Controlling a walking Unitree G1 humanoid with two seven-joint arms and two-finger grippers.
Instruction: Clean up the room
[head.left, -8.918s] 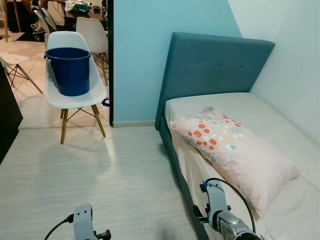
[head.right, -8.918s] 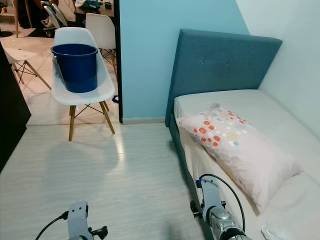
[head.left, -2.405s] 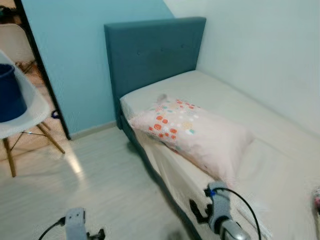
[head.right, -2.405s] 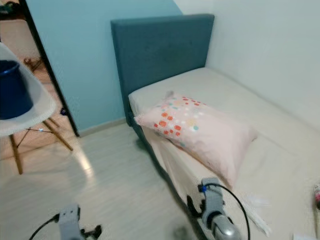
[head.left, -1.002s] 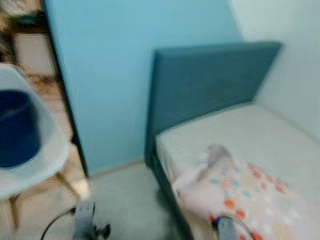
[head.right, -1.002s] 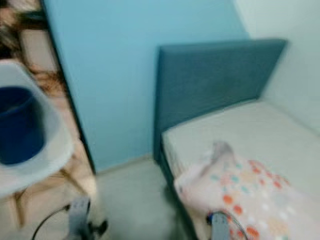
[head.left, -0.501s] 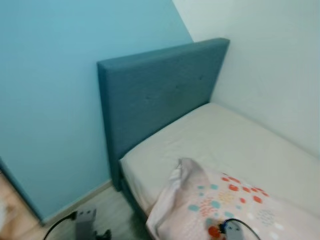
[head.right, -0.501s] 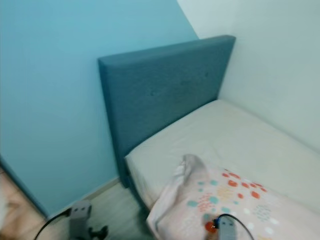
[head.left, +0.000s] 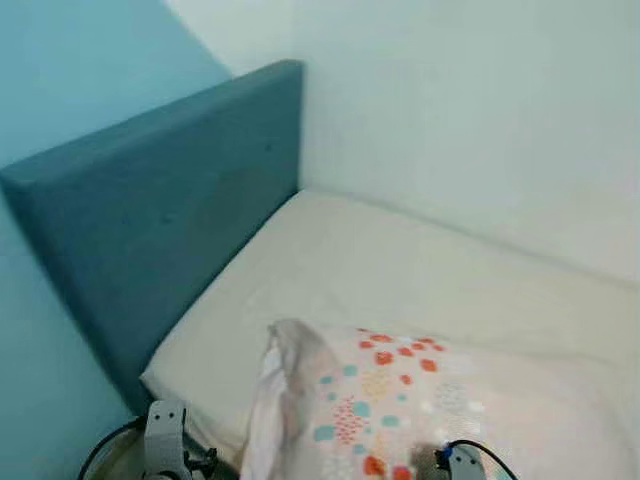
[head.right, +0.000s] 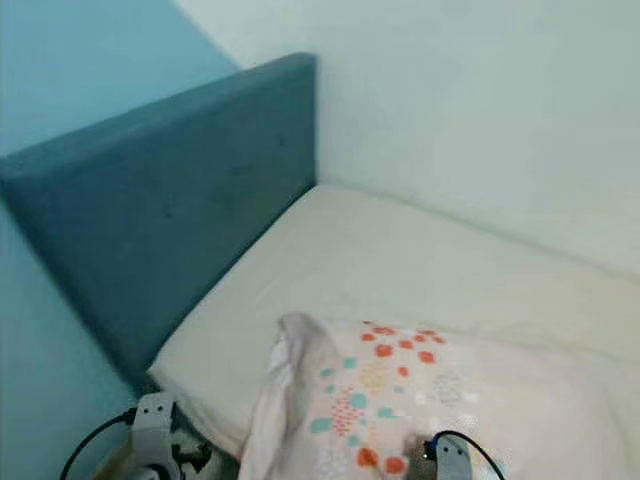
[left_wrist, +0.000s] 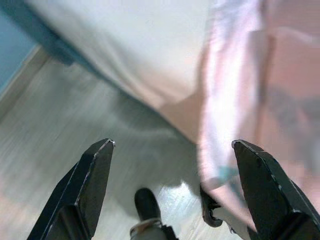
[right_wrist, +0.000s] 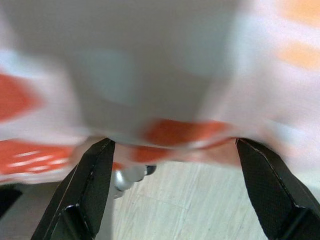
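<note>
A pale pink pillow (head.left: 420, 400) with orange and teal dots lies across the near edge of the cream mattress (head.left: 400, 270), its open end (head.left: 268, 390) hanging over the bed's side. My left gripper (left_wrist: 172, 145) is open above the wooden floor (left_wrist: 75, 125), with the pillow's edge (left_wrist: 230, 100) beside its one finger. My right gripper (right_wrist: 173, 142) is open right above the pillow's near edge (right_wrist: 150, 65), nothing between its fingers. My left arm (head.left: 165, 440) and right arm (head.right: 450, 460) show low in the head views.
A teal padded headboard (head.left: 150, 210) stands at the left end of the bed. A white wall (head.left: 470, 110) runs along the bed's far side and a light blue wall (head.left: 70, 60) stands behind the headboard.
The camera has swung right and come closer to the bed: the headboard has shifted left and the pillow sits nearer. Both arms stay low.
</note>
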